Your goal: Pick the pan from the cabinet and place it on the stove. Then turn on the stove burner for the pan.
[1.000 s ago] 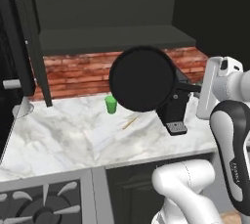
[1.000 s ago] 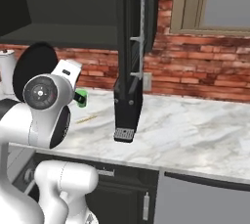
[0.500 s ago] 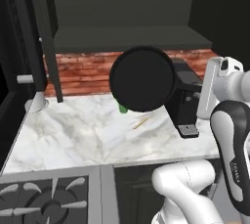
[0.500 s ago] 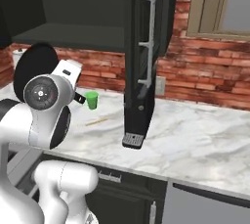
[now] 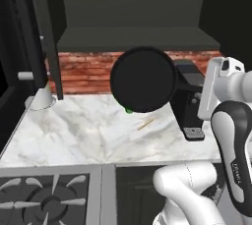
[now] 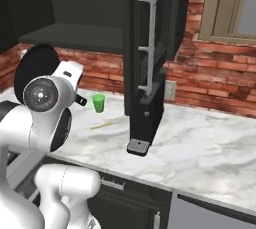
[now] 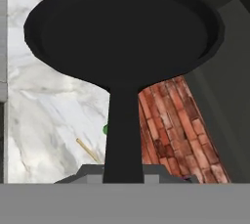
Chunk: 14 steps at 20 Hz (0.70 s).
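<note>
The pan [image 5: 142, 79] is a flat round black disc held up on edge above the marble counter, its inside facing the left base camera. In the hand view the pan [image 7: 122, 27] spreads across the top and its long handle [image 7: 123, 130] runs straight down into my gripper [image 7: 123, 173], which is shut on the handle. From the right base view the pan [image 6: 33, 65] peeks out behind my arm. The cabinet [image 5: 133, 37] stands open above the counter, its shelf bare, its door [image 6: 150, 48] swung out. The stove [image 5: 44, 199] lies at the lower left.
On the marble counter [image 5: 88, 130] stand a green cup [image 6: 98, 103], a thin wooden stick [image 5: 145, 124] and a dark coffee machine [image 6: 145, 118]. A white object [image 5: 42, 98] sits by the left cabinet door. A brick wall and a window [image 6: 230, 3] are behind.
The whole scene has slid to the right in both base views, so the base has turned to the left. The pan stays in my grip, held the same way.
</note>
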Available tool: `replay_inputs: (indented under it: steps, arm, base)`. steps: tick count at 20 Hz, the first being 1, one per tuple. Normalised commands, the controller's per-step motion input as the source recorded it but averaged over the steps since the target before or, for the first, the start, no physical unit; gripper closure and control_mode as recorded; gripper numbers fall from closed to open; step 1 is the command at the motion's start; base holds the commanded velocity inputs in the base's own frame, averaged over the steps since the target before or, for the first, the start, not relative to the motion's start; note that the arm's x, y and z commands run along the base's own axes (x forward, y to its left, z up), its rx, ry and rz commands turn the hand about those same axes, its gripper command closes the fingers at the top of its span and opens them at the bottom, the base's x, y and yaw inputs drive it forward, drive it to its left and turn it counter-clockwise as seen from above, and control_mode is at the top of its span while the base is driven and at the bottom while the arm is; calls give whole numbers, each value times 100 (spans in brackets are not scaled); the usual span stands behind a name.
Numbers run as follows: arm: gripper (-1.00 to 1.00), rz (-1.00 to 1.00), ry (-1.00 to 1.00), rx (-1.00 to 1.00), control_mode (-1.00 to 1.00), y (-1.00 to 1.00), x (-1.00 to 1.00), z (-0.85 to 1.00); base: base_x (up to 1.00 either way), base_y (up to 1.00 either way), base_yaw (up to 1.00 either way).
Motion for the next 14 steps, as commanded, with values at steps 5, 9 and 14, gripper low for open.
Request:
replay_inputs:
  steps: [5,9,14]
  arm:
    - [100,0,0,0,100,0,0,0]
    - [100,0,0,0,100,0,0,0]
    - [100,0,0,0,100,0,0,0]
  base:
    - [-3,-68,14]
    - [-56,-37,14]
    - [-63,10,15]
